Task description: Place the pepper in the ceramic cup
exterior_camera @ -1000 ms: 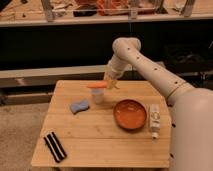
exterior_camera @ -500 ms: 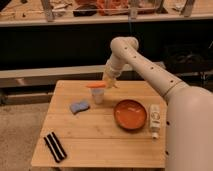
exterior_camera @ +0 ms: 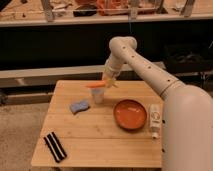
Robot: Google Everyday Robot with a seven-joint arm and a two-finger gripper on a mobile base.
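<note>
Pepper over ceramic cup, just L of pincer.

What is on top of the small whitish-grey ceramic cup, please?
A slender orange pepper lies level over the whitish-grey ceramic cup's mouth, with the robot's gripper at one end. Whether it touches the rim is unclear, and the cup's inside is hidden.

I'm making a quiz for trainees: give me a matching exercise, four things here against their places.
Things:
1 slender orange pepper
2 blue sponge
3 white labelled bottle
4 tool

Places:
A beside the wide orange-red bowl
B over the small whitish ceramic cup
C in the air, right next to the pepper
D lying beside the cup

Pairs: 1-B, 2-D, 3-A, 4-C
</note>
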